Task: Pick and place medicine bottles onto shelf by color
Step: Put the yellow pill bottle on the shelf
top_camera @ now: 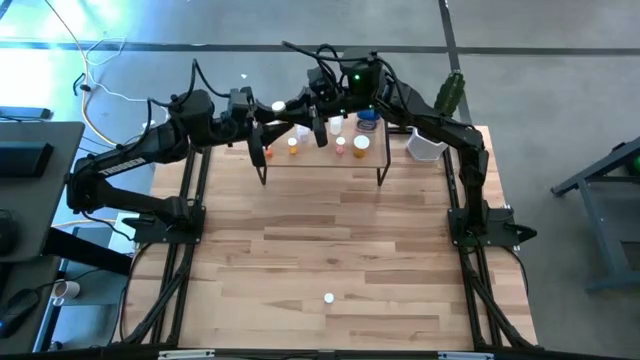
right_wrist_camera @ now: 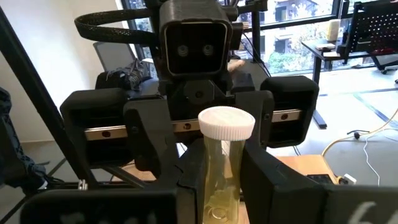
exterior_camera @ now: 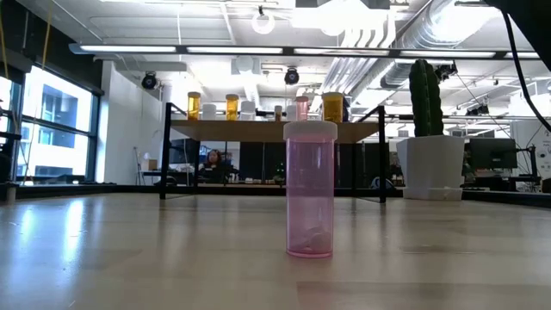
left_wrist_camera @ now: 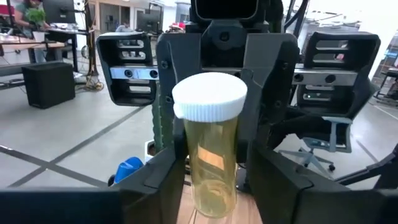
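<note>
Handover above the shelf (top_camera: 320,158): my right claw (right_wrist_camera: 217,171) pinches the yellow bottle (left_wrist_camera: 211,155), my left claw (left_wrist_camera: 211,183) flanks it, grip unclear. Next, I reckon: left clamps, right releases, then place beside the orange ones.

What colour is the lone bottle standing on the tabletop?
Pink bottle, translucent, with a white cap; clearest in the low view.

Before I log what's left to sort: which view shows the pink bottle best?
The low view. There the pink bottle stands upright, close and unobstructed, with its white cap on. The high view shows it only as a small white dot near the table's front. Neither wrist view shows it.
</note>
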